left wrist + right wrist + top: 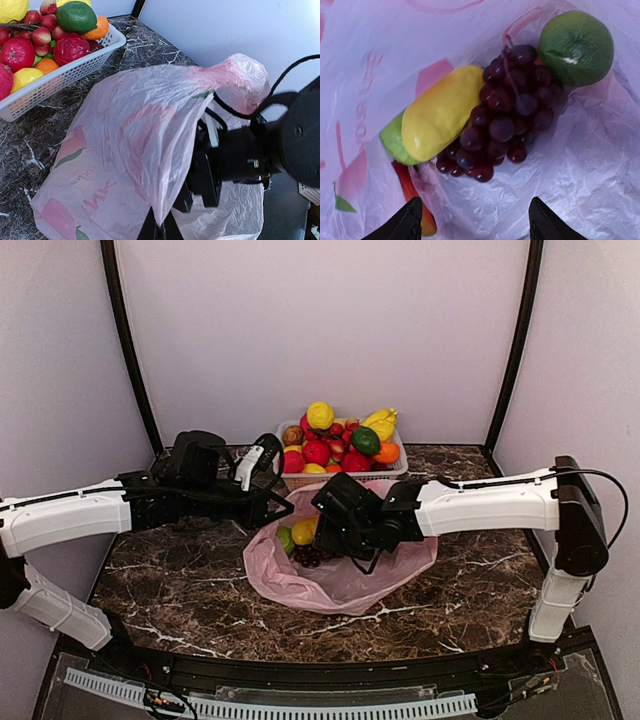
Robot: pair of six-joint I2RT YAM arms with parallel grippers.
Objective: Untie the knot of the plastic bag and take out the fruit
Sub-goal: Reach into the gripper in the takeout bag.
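Note:
The pink plastic bag (340, 575) lies open on the marble table; no knot shows. My left gripper (161, 231) is shut on the bag's film (150, 150) and holds its edge lifted at the bag's left rim (268, 512). My right gripper (472, 222) is open inside the bag's mouth (345, 540), just above the fruit. In the right wrist view lie a dark purple grape bunch (505, 115), a yellow oblong fruit (440, 112), a green round fruit (576, 47) and a red-orange one (410, 192). The top view shows fruit (300, 535) at the bag's left.
A white basket (300, 480) heaped with other toy fruit stands at the back, just behind the bag; it also shows in the left wrist view (60, 80). Black frame posts (125, 340) rise at both back corners. The right arm (250, 155) fills the left wrist view's right side.

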